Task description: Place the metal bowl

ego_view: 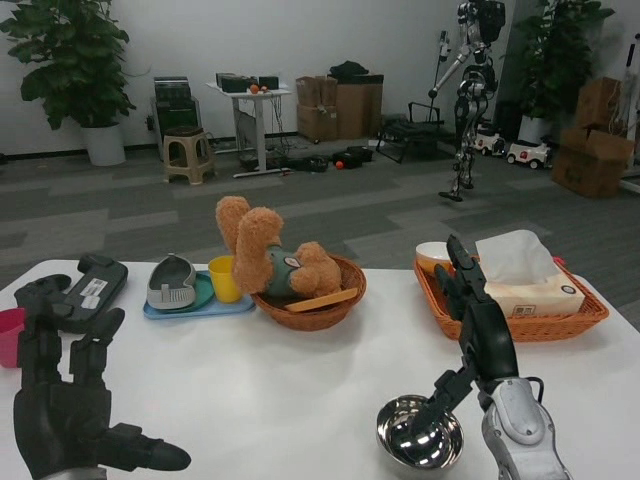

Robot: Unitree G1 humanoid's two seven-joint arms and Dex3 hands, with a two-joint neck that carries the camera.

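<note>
On the white table [270,380], one metal bowl [419,432] under right hand [480,330] thumb; left hand [65,400] spread.

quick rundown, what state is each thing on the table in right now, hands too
metal bowl: upright on the table, empty, open right hand's thumb over it
left hand: open, holds nothing
teddy bear: lying in the round wicker basket
tissue box: in the orange basket, a tissue sticking out
yellow cup: upright on the blue tray
</note>
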